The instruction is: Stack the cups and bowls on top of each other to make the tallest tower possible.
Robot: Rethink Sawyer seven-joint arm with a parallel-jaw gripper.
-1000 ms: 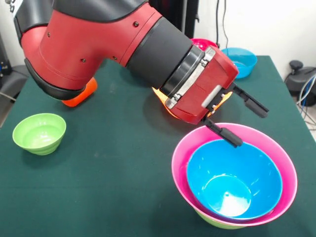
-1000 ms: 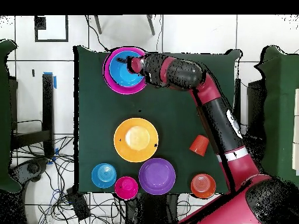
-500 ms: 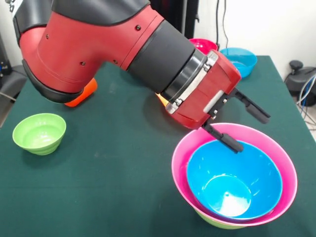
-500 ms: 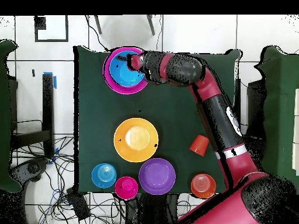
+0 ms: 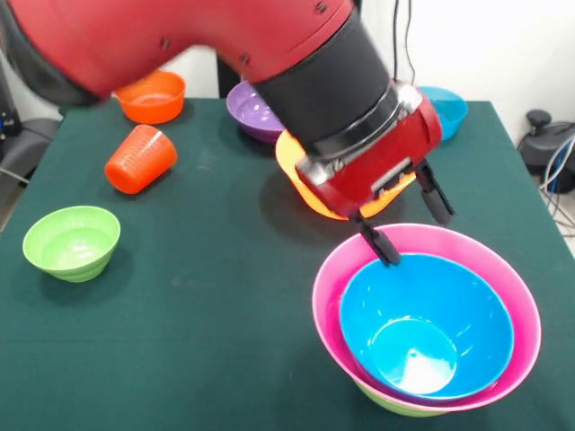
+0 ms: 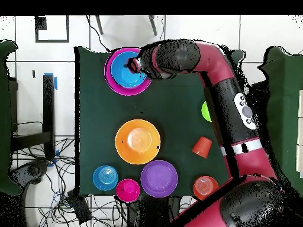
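One orange-red tumbler [image 5: 140,160] lies tipped, mouth toward camera.

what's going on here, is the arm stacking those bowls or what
The red arm's gripper hangs open and empty at the rim of a nested pile: a blue bowl inside a big pink bowl, with a green one just showing underneath. Loose on the table are a small green bowl, a tipped orange cup, and orange, purple and blue bowls further back.

Blue bowl [image 5: 426,325] in pink bowl [image 5: 517,296]
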